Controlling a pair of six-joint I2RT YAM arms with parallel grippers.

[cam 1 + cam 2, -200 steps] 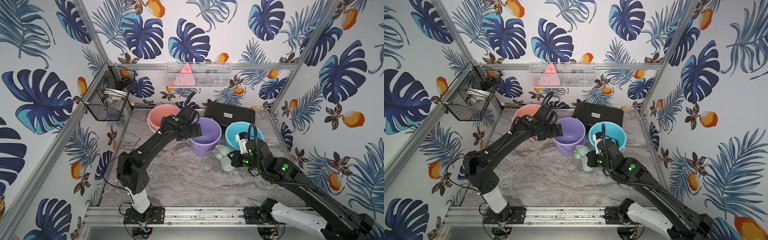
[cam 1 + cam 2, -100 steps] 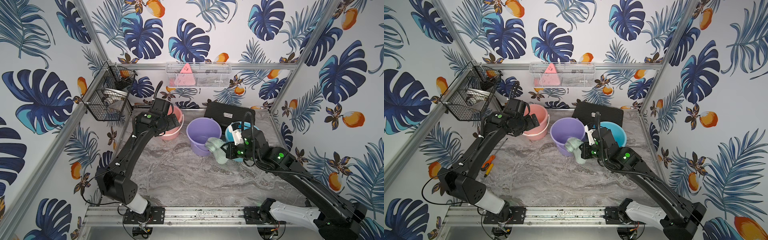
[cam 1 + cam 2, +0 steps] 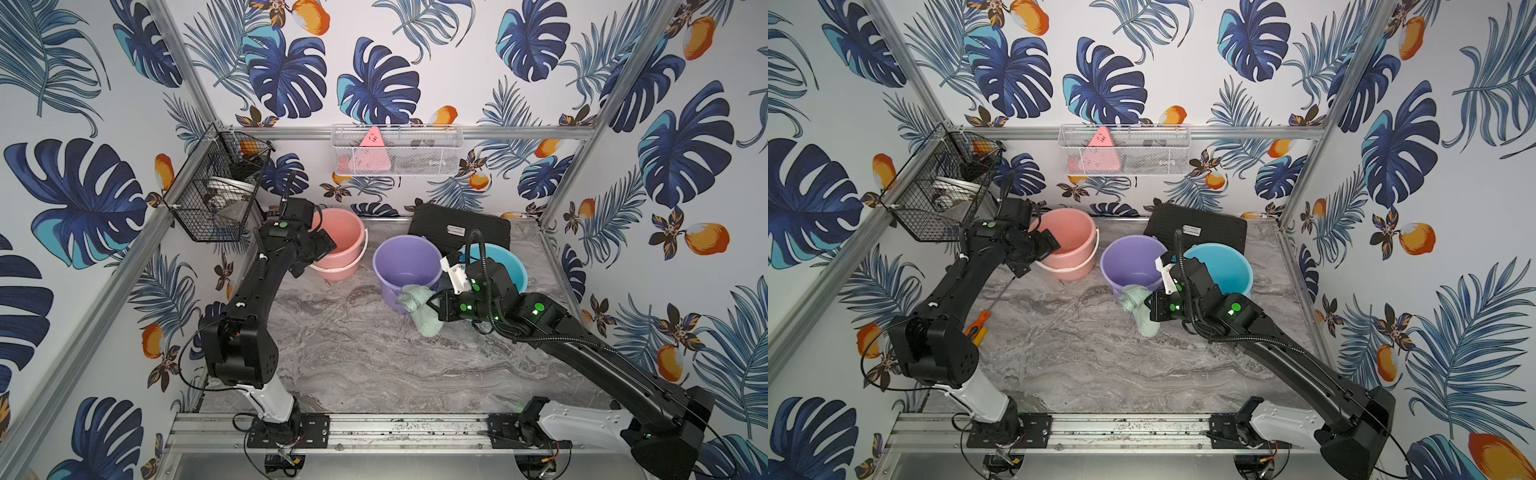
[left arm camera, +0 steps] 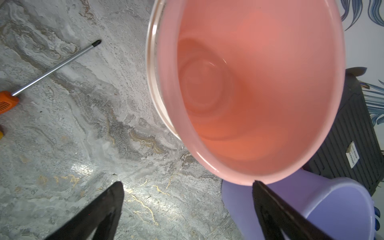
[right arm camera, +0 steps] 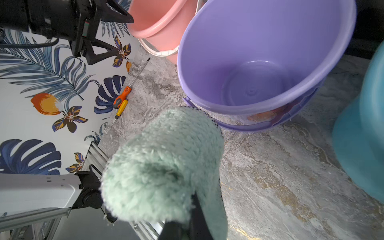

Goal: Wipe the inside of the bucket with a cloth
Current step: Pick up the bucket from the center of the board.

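Your grey marble table (image 3: 353, 365) carries, at the far side, a pink bucket (image 3: 340, 237) at left, a purple bucket (image 3: 405, 262) in the middle and a blue bucket (image 3: 511, 266) at right. A black case (image 3: 461, 224) lies behind them. Two screwdrivers (image 3: 977, 323) lie near the left edge.

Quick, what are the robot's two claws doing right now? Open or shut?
Left gripper: open, holding nothing.
Right gripper: shut on the cloth.

Purple bucket (image 3: 405, 259) mouth clear; blue bucket (image 3: 514, 267) just beside.
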